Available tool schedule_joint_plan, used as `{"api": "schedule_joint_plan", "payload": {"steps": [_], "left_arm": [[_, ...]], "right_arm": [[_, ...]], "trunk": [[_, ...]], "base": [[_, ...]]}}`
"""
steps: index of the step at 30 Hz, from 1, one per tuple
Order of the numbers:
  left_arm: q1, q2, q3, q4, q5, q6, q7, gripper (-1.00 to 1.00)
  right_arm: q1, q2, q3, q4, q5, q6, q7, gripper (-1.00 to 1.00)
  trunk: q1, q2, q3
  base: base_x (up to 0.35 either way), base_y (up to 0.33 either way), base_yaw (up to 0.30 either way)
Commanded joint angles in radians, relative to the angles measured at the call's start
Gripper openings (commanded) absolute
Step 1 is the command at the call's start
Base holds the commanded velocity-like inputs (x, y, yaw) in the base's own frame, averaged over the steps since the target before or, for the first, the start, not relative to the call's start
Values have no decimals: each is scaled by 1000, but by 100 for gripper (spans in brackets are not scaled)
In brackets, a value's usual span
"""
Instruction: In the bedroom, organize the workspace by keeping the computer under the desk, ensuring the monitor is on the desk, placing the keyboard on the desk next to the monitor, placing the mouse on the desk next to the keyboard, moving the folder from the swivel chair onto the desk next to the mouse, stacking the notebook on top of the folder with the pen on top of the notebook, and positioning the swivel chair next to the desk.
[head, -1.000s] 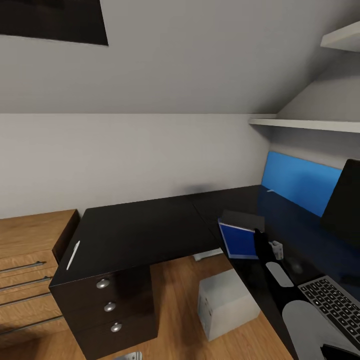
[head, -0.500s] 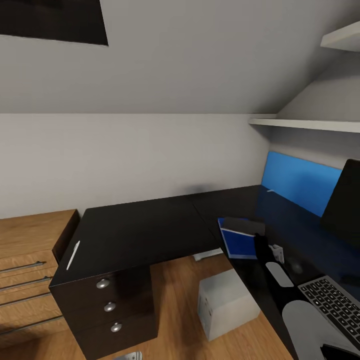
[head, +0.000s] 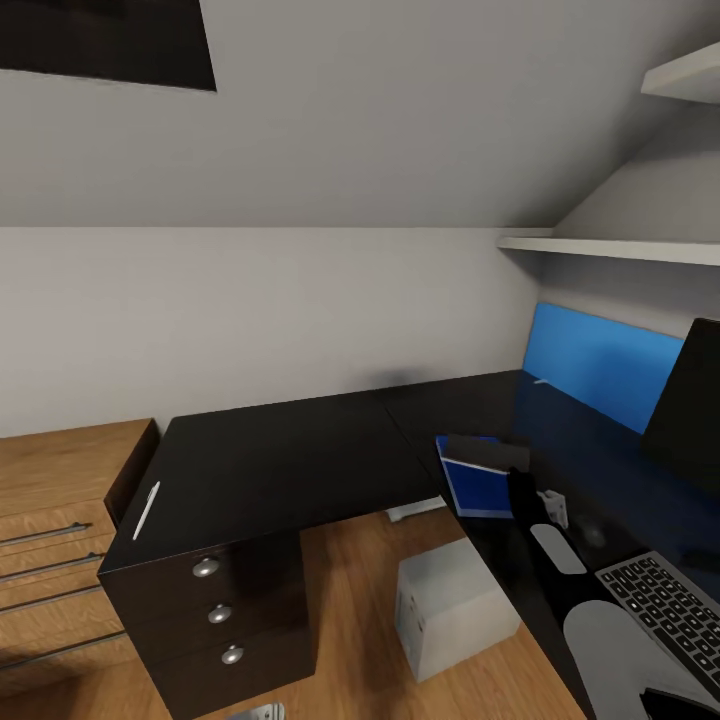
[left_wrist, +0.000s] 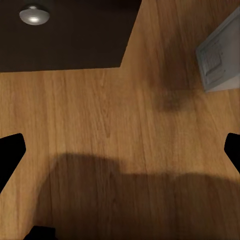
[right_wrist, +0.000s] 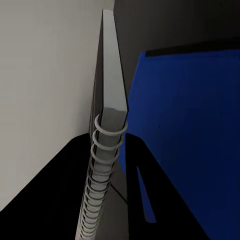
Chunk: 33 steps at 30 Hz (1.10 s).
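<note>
A wooden dresser (head: 60, 500) stands far left of the right pincer (head: 522, 490), against the grey wall (head: 300, 300). Next comes the black desk (head: 290, 460) with three knobbed drawers (head: 220, 612); a white pen (head: 146, 509) lies near its left edge. The left pincer (left_wrist: 120, 150) hangs spread apart over the wood floor (left_wrist: 110, 125). The pale computer box (head: 455, 605) sits on the floor beneath the right pincer. That pincer is clamped on the grey spiral notebook (right_wrist: 107, 130), held just above the blue folder (head: 475, 485). To its right lie the mouse (head: 558, 548), keyboard (head: 670, 605) and dark monitor (head: 690, 400).
</note>
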<state>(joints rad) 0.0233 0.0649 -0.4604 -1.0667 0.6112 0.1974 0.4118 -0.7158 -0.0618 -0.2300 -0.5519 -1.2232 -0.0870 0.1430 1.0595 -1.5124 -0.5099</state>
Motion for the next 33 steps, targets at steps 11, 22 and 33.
{"api": "schedule_joint_plan", "payload": {"steps": [11, 22, 33], "left_arm": [[0, 1, -4, -4, 5, 2, 7, 100], [0, 0, -4, -4, 6, 2, 7, 100], [0, 0, -6, -4, 7, 2, 7, 100]], "right_arm": [[-1, 0, 1, 1, -10, -3, 6, -100], [-1, 0, 1, 1, -9, -5, 5, -100], [-2, -2, 1, 0, -9, -5, 4, 100]], "trunk": [[0, -1, -1], [0, -1, -1], [0, -1, -1]], "base": [[83, 0, 0], [6, 0, 0], [0, 0, 0]]}}
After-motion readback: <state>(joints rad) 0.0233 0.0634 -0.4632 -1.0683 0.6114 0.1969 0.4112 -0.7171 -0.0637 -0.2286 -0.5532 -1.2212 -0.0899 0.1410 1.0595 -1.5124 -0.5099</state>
